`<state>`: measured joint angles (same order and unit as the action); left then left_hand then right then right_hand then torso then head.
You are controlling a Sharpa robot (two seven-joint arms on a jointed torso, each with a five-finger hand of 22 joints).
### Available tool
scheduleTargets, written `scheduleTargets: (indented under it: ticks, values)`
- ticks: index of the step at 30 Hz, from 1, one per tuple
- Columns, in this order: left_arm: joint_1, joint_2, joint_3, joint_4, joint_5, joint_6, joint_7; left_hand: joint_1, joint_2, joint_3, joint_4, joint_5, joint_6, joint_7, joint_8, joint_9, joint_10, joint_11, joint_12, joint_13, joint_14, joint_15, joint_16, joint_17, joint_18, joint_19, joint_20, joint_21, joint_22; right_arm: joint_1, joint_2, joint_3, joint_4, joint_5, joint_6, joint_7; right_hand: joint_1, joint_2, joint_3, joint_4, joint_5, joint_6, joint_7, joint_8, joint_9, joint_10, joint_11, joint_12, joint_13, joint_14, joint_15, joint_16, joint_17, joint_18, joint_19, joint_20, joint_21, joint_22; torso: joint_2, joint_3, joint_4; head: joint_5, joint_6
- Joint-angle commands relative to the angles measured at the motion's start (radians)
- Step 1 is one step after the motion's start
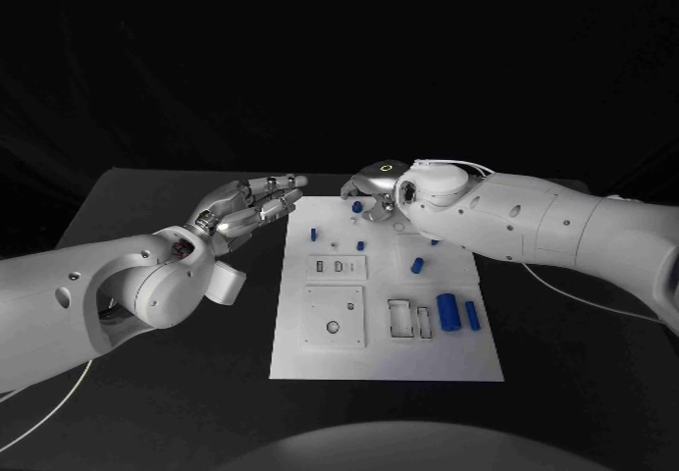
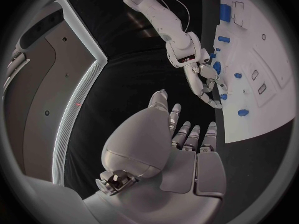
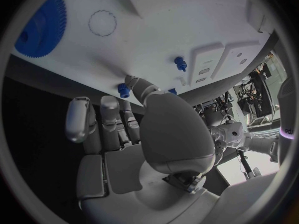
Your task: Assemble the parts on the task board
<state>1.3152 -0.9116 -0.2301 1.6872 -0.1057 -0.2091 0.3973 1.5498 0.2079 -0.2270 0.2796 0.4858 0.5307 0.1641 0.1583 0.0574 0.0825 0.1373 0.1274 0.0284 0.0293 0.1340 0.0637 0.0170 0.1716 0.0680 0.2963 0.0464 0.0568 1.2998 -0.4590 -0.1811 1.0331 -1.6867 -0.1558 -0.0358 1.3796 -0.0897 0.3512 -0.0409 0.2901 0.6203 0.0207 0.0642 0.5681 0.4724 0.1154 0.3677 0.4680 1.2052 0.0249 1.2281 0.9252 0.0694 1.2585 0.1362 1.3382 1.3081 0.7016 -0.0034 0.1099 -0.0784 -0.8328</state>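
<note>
My head cam looks down from up high at the black table (image 1: 170,294), w/ the white board (image 1: 385,365) in the middle, far below. My left wrist cam sits behind the left hand (image 2: 168,154) and looks across at the board's far end. My right wrist cam is v. close over that same end. All 3 share the board.

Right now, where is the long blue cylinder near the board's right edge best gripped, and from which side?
Probably the middle of the long blue cylinder, from above, fingers across its round sides: it lies flat on the task board, and a thinner blue part lies close beside it.
</note>
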Motion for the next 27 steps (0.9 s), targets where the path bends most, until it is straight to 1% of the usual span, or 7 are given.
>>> scheduleTargets:
  ticks: [1,10,15,19,24,25,27]
  values:
    - [0.001,-0.001,0.001,-0.001,-0.004,0.012,-0.002,0.011,0.000,0.007,0.000,0.007,0.001,0.000,0.003,0.001,0.002,0.004,0.000,0.000,0.003,0.005,0.006,0.001,-0.010,0.008,-0.001,0.006,0.000,0.007,-0.024,0.000,0.026,-0.016,-0.066,0.006,0.019,0.005,-0.016,-0.002,-0.005,-0.023,-0.006,-0.003,-0.025,-0.022,0.002,-0.003,-0.003,-0.021,0.001,-0.014,-0.023,0.022,-0.020,0.001,-0.017,-0.010,-0.002,-0.0020,-0.0026,0.001,0.002]
    - [0.001,-0.004,0.000,-0.003,-0.004,0.012,-0.001,0.012,0.000,0.007,0.000,0.007,0.001,0.000,0.003,0.001,0.002,0.005,0.000,0.000,0.003,0.006,0.006,0.001,-0.011,0.008,-0.001,0.006,0.000,0.064,-0.174,0.000,0.193,0.036,-0.191,0.036,0.020,0.031,-0.056,0.026,-0.063,-0.065,-0.011,0.001,-0.087,0.029,-0.003,0.057,0.005,-0.024,-0.001,-0.023,-0.040,0.025,-0.022,0.000,-0.035,-0.012,-0.006,-0.0037,-0.0079,0.002,0.001]
    - [0.000,-0.004,0.000,-0.005,-0.004,0.011,-0.001,0.013,-0.001,0.007,-0.001,0.007,0.001,0.001,0.003,0.001,0.002,0.005,0.000,0.000,0.004,0.007,0.007,0.001,-0.011,0.009,-0.001,0.006,0.001,0.092,-0.280,-0.001,0.287,0.080,-0.210,0.043,0.020,0.049,-0.065,0.056,-0.092,0.009,0.034,0.024,-0.104,0.215,-0.016,0.173,0.035,-0.070,-0.008,-0.087,-0.122,0.036,-0.060,-0.005,-0.085,-0.047,-0.010,-0.0066,-0.0130,0.003,0.000]
    - [0.000,-0.002,0.000,-0.007,-0.004,0.012,-0.001,0.015,-0.001,0.008,-0.002,0.008,0.001,0.001,0.004,0.001,0.001,0.005,0.000,0.000,0.004,0.007,0.007,0.001,-0.012,0.009,-0.001,0.007,0.001,0.099,-0.334,-0.003,0.307,0.093,-0.196,0.064,-0.014,0.041,-0.087,0.090,-0.077,0.123,0.060,0.060,-0.107,0.408,-0.064,0.371,0.145,-0.209,-0.021,-0.220,-0.270,0.037,-0.077,-0.012,-0.108,-0.054,-0.011,-0.0078,-0.0208,0.011,-0.002]
    - [-0.002,0.007,0.000,-0.013,-0.004,0.020,-0.001,0.019,0.000,0.011,-0.003,0.010,0.005,0.002,0.006,0.001,0.001,0.007,0.001,0.000,0.004,0.009,0.009,0.001,-0.013,0.009,-0.001,0.007,0.000,0.091,-0.368,-0.006,0.307,0.095,-0.159,0.048,-0.101,0.038,-0.131,0.165,-0.023,0.195,0.092,0.077,-0.062,0.997,-0.088,1.143,1.012,0.242,-0.031,0.264,0.491,-0.022,0.135,-0.031,0.102,0.149,-0.012,-0.0061,-0.0221,0.011,-0.001]
    - [-0.002,0.008,0.000,-0.014,-0.004,0.021,-0.001,0.019,0.000,0.011,-0.003,0.010,0.005,0.002,0.006,0.001,0.001,0.007,0.001,0.000,0.004,0.009,0.009,0.001,-0.013,0.009,-0.001,0.007,0.000,0.088,-0.373,-0.007,0.306,0.093,-0.154,0.040,-0.101,0.039,-0.135,0.165,-0.015,0.199,0.084,0.084,-0.045,1.085,-0.083,1.195,1.091,0.313,-0.029,0.312,0.582,-0.027,0.153,-0.032,0.118,0.164,-0.013,-0.0059,-0.0226,0.011,-0.001]
    - [-0.003,0.011,0.000,-0.016,-0.004,0.024,-0.001,0.019,0.000,0.011,-0.003,0.010,0.005,0.002,0.006,0.001,0.001,0.007,0.001,0.000,0.004,0.009,0.009,0.001,-0.013,0.009,-0.001,0.007,0.000,0.081,-0.378,-0.007,0.302,0.084,-0.145,0.021,-0.114,0.043,-0.151,0.172,-0.009,0.187,0.084,0.101,0.017,1.098,-0.086,1.203,1.103,0.366,-0.030,0.343,0.646,-0.039,0.199,-0.033,0.156,0.200,-0.013,-0.0070,-0.0240,0.012,-0.001]
